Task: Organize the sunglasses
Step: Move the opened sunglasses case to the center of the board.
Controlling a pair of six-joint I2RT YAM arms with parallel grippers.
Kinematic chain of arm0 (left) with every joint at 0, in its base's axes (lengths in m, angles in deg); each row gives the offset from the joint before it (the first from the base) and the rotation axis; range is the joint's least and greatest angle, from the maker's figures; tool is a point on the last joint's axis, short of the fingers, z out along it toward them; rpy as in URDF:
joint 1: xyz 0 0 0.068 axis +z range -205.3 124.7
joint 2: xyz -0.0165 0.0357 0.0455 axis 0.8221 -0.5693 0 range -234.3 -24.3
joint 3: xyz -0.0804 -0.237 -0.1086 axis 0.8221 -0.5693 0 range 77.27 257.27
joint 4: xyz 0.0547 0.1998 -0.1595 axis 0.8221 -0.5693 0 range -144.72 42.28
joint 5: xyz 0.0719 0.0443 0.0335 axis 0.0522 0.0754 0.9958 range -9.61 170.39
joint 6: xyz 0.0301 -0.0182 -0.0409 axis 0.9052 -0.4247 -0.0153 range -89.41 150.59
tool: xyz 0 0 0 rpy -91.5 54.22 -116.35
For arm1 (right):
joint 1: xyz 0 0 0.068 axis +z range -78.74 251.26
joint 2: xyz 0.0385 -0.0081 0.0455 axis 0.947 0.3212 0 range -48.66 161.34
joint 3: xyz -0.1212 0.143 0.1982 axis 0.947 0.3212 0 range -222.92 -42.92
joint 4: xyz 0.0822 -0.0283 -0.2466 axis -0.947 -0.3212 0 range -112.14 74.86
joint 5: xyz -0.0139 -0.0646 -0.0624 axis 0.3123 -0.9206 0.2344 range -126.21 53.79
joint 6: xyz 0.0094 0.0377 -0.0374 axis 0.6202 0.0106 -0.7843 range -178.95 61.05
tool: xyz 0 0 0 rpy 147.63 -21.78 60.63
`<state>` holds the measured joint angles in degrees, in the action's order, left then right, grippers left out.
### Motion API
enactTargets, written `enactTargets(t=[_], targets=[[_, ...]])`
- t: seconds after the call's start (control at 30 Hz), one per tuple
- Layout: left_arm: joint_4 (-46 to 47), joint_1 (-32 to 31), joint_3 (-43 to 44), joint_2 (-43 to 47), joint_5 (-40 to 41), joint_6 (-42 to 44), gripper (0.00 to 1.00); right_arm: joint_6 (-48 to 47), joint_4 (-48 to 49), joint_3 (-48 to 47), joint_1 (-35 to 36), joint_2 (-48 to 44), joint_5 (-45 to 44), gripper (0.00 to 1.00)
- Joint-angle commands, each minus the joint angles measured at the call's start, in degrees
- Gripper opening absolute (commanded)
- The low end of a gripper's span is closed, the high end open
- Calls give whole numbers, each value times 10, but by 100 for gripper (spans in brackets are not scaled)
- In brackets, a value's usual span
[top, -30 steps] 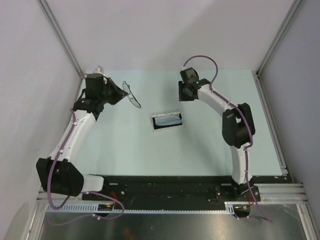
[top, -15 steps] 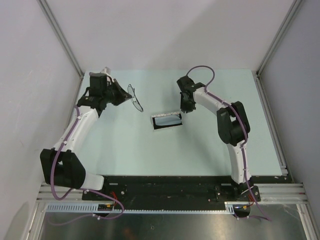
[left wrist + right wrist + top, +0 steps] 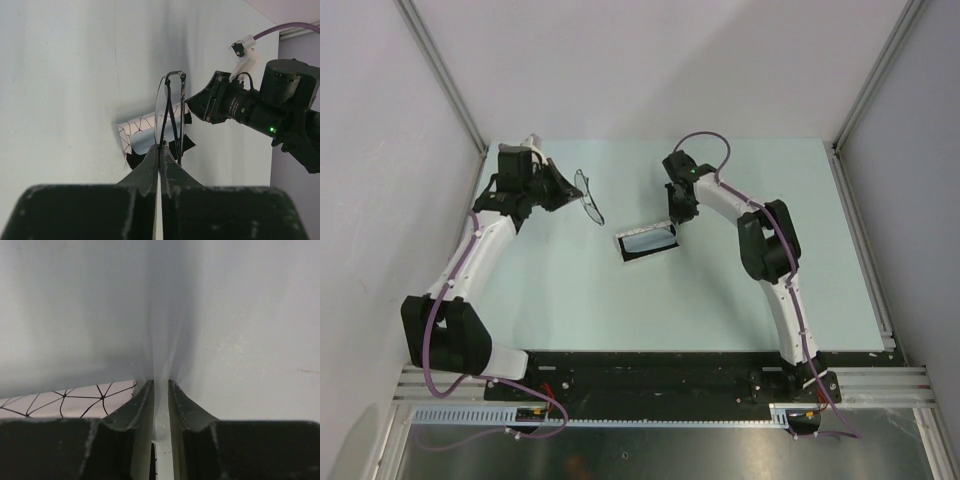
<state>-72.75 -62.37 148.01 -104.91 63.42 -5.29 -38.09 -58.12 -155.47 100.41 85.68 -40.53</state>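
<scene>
The left arm [image 3: 470, 260] reaches to the far left part of the table [image 3: 560, 300]. We find the left end effector [image 3: 565, 190] clamped on the sunglasses [image 3: 588, 197]. In the left wrist view its fingers [image 3: 147, 167] meet on the thin dark frame, and the pair projects forward from the fingertips, lenses edge-on to that camera.

To the right, near the table centre, lies the open sunglasses case [image 3: 648, 240], its long axis slightly tilted. It has a pale outer shell printed with a black line pattern and a dark lining. The sunglasses are apart from the case, to its left and farther back.

The right end effector [image 3: 677, 215] stands at the right end of the case. In the right wrist view its fingers are nearly together, with a narrow slit between them, and the patterned outer shell shows just to their left. We cannot tell whether they pinch the case wall or only touch it. The right arm [image 3: 765, 250] extends from there to the near right edge.
</scene>
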Motion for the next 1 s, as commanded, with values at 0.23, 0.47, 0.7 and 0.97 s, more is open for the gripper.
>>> enactTargets(t=[0.23, 0.47, 0.7, 0.97], targets=[[3, 16, 15, 14, -32, 37, 0, -151, 114, -40, 54, 30, 101, 28], [1, 17, 3, 24, -29, 43, 0, -81, 98, -144, 49, 72, 21, 36], [-9, 17, -1, 30, -22, 65, 0, 103, 58, -93, -18, -15, -28, 58], [-13, 17, -11, 35, -12, 77, 0, 223, -21, -11, 33, -134, 11, 61]])
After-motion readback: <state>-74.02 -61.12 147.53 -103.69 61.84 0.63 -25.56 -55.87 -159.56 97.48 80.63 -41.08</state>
